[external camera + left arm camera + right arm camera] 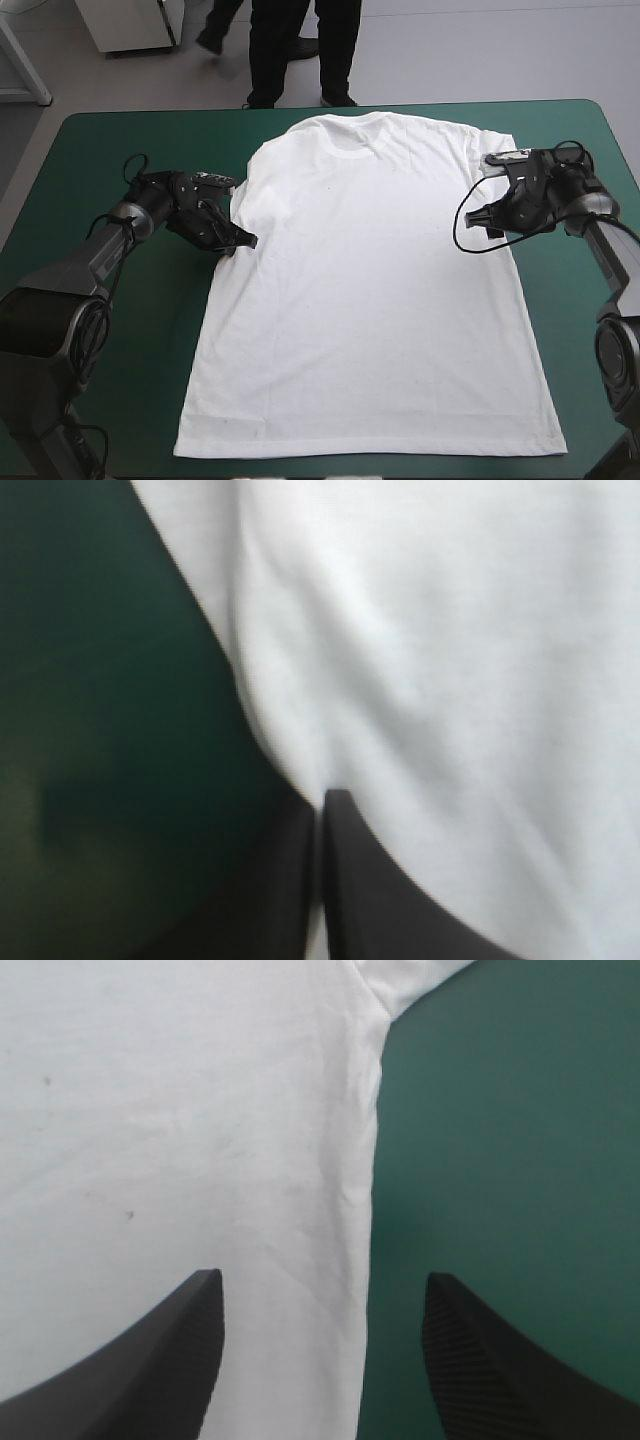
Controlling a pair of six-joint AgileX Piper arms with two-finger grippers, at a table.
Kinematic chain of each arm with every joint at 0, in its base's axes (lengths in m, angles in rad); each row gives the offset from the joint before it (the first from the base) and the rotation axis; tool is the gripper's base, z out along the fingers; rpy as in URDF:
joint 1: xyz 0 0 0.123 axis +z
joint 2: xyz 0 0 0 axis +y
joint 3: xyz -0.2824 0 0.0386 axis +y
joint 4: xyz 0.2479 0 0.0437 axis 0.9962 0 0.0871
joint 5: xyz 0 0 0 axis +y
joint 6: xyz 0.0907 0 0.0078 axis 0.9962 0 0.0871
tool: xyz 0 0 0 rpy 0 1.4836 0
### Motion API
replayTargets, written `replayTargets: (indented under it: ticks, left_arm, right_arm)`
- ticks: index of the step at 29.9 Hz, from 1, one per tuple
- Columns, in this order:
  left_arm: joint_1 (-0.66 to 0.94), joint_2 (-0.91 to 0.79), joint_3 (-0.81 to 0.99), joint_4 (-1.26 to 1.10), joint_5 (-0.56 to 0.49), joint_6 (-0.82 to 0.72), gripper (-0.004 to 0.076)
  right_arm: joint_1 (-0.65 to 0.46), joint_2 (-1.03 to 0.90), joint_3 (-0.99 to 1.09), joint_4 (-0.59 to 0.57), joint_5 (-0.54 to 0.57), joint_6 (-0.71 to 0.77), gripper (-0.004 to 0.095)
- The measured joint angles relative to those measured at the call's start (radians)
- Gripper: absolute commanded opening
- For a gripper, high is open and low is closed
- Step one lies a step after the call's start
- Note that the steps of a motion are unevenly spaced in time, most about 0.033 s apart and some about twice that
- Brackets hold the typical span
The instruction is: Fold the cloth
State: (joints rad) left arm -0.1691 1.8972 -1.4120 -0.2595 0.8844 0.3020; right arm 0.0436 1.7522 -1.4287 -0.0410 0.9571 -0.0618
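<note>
The white T-shirt (370, 300) lies flat on the teal-green cover (150, 380), hem at the bottom of the frame, collar (350, 135) near the top. At mid-left the left gripper (322, 800) is all but closed, apparently pinching the side edge. At mid-right the right gripper (322, 1280) straddles the opposite edge, fingers wide, empty. The cloth looks light and limp and will likely sag, so grip the side edges.

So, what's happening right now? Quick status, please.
Left gripper shut on T-shirt, left edge. Right gripper open, straddling right edge. T-shirt flat, unfolded. Nothing blocking.
</note>
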Motion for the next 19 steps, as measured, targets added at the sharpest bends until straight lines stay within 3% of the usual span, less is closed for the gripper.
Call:
replayTargets:
  ticks: [7, 19]
  left_arm:
    - [-0.008, 0.001, 0.000, -0.013, 0.012, 0.010, -0.0009]
    - [-0.010, 0.001, -0.039, -0.016, 0.047, 0.017, -0.0009]
  right_arm:
    - [-0.058, 0.060, -0.002, 0.041, -0.014, -0.024, 0.0562]
    - [-0.066, 0.145, -0.005, 0.165, -0.016, -0.092, 0.0556]
